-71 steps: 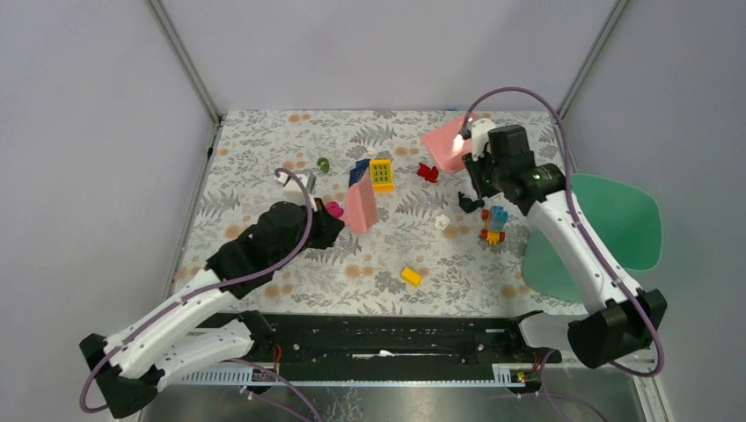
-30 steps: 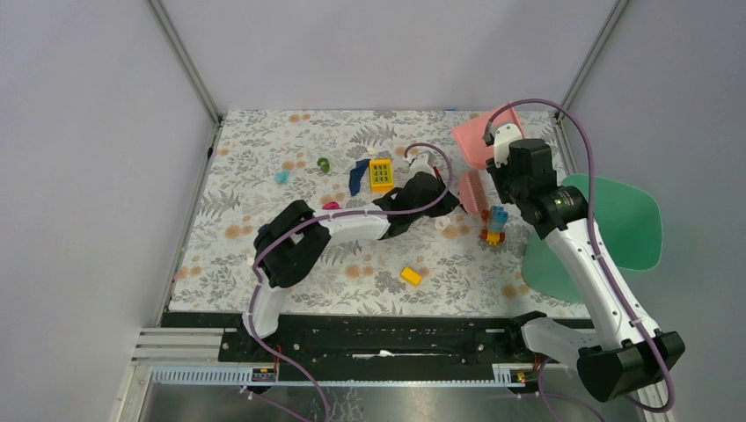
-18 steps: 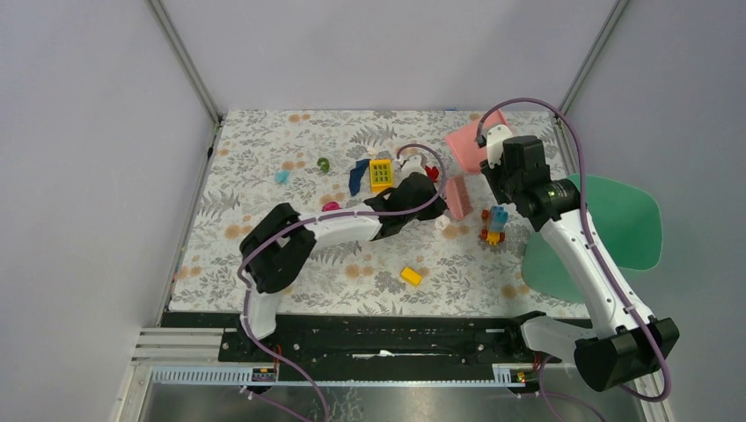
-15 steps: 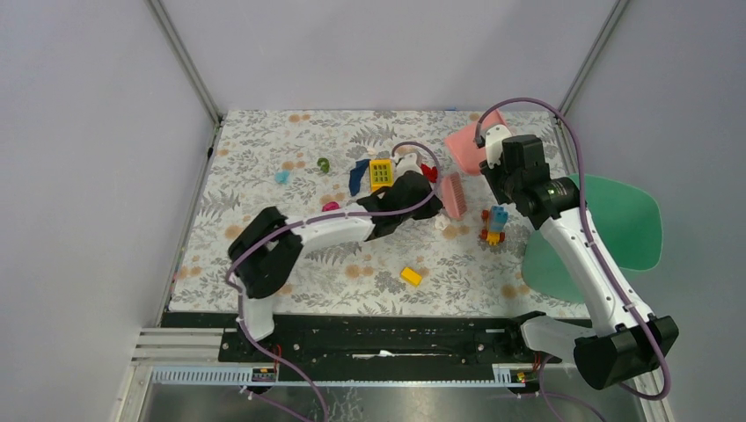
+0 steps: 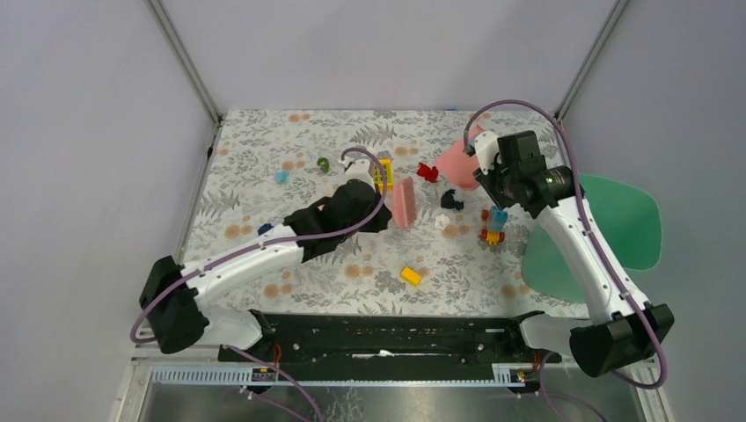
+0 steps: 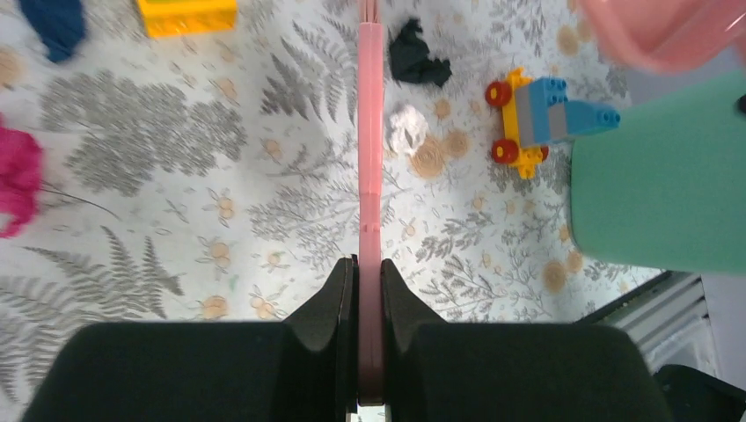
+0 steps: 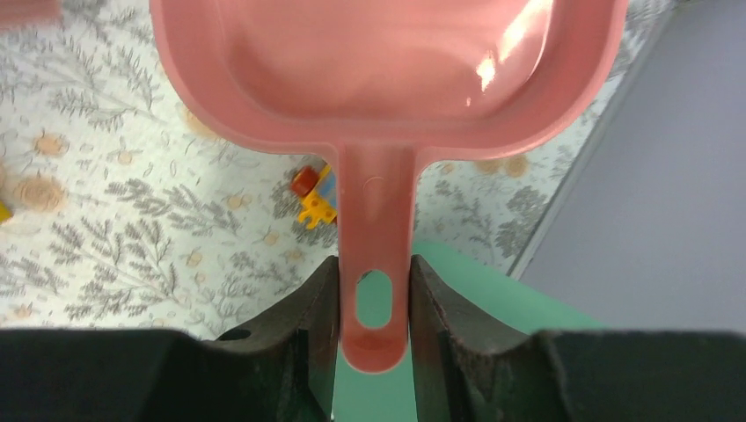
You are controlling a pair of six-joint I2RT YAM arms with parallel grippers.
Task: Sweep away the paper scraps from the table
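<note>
My left gripper (image 5: 380, 209) is shut on the pink comb-like brush (image 5: 404, 202), seen edge-on in the left wrist view (image 6: 370, 158) between my fingers (image 6: 370, 274). A dark paper scrap (image 5: 451, 200) (image 6: 418, 57) and a white one (image 5: 442, 221) (image 6: 406, 130) lie just right of the brush on the printed table (image 5: 264, 141). A magenta scrap (image 6: 13, 189) and a dark blue scrap (image 6: 53, 22) lie to its left. My right gripper (image 5: 486, 171) (image 7: 375, 299) is shut on the handle of the pink dustpan (image 5: 453, 163) (image 7: 387, 70), held beyond the scraps.
A block toy car (image 5: 494, 224) (image 6: 550, 119) stands by the green tray (image 5: 616, 233) (image 6: 660, 176) at the right edge. Yellow blocks lie at the front (image 5: 411, 276) and middle (image 6: 186, 16). A red piece (image 5: 427, 171), a green bit (image 5: 324, 163) and a cyan bit (image 5: 281, 176) lie at the back.
My left arm has drawn the brush back leftwards from beside the dustpan to the middle of the table. The dustpan has shifted a little left; the dark scrap now shows between them.
</note>
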